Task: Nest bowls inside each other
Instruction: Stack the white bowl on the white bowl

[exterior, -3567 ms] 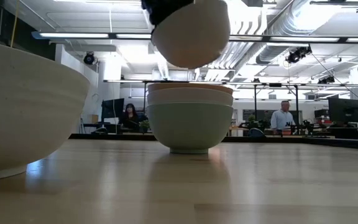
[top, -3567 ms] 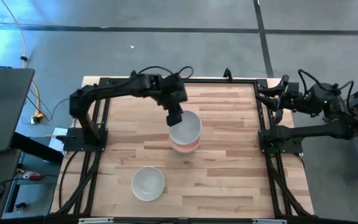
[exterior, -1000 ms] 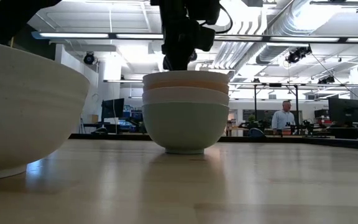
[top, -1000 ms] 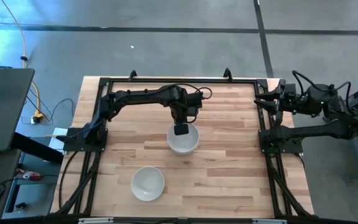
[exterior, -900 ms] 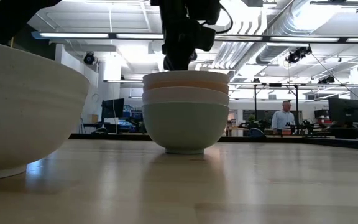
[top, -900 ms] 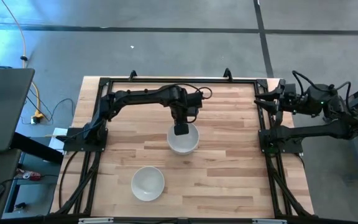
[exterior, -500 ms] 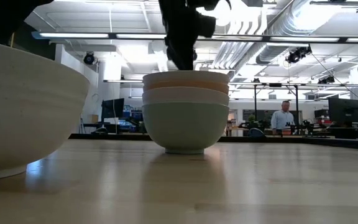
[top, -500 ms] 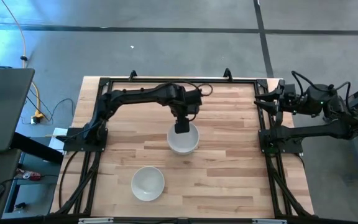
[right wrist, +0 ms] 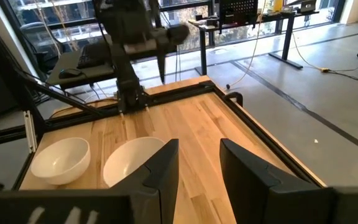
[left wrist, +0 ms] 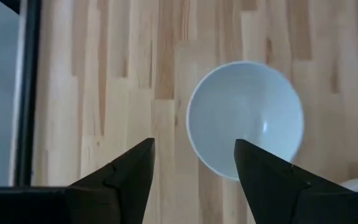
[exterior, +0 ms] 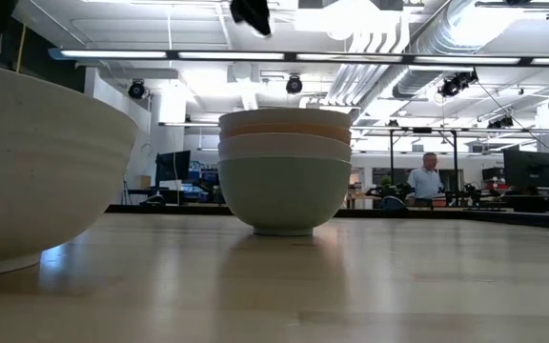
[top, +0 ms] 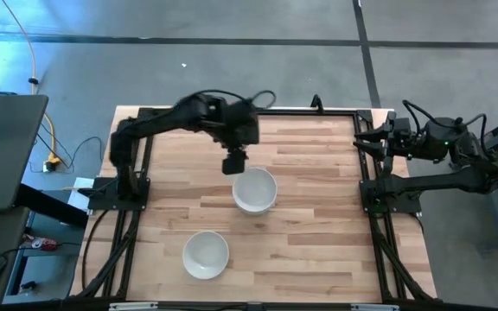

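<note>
A stack of nested bowls (top: 255, 190) stands mid-table on the foot of its mint green bottom bowl (exterior: 284, 195), with a white, a salmon-orange (exterior: 286, 131) and a white top bowl (left wrist: 245, 118) inside. One more white bowl (top: 206, 254) sits alone on its foot near the front edge, looming at the left of the low view (exterior: 36, 162). My left gripper (top: 234, 164) hangs open above the table, just far-left of the stack, touching nothing; its fingers (left wrist: 135, 165) frame wood and the stack's rim. My right gripper (right wrist: 197, 165) waits open at the table's far right edge (top: 372, 142).
A black metal frame (top: 249, 112) rims the wooden table. Bare wood lies between the stack and the lone bowl and across the table's right half. A man stands in the room beyond the table (exterior: 425, 181).
My left gripper has opened and let go of the top white bowl's far rim. It has then risen and drawn back toward the table's far left, out of the stack. The stack has stayed still, and so has the lone bowl.
</note>
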You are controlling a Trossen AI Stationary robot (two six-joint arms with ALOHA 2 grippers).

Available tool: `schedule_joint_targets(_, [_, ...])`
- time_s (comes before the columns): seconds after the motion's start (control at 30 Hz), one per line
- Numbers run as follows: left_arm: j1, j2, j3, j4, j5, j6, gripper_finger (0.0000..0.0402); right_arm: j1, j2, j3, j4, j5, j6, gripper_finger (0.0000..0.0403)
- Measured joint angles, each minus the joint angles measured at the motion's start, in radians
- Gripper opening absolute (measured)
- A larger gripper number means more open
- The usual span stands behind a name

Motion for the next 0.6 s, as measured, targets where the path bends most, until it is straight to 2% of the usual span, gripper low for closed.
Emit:
schedule_joint_targets(0.3, [-0.055, -0.18, 0.0, -0.071, 0.002, -0.078, 0.0211, 0.0, 0.0, 0.0, -0.014, -0.001, 0.0, 0.011])
schedule_joint_targets(0.47, [-0.111, -0.218, -0.002, -0.176, 0.002, -0.137, 0.0211, 0.0, 0.0, 0.0, -0.014, -0.001, 0.0, 0.011])
schedule_joint_targets(0.6, [-0.173, -0.235, -0.074, -0.172, 0.024, -0.171, 0.0211, 0.0, 0.0, 0.0, -0.013, -0.001, 0.005, 0.011])
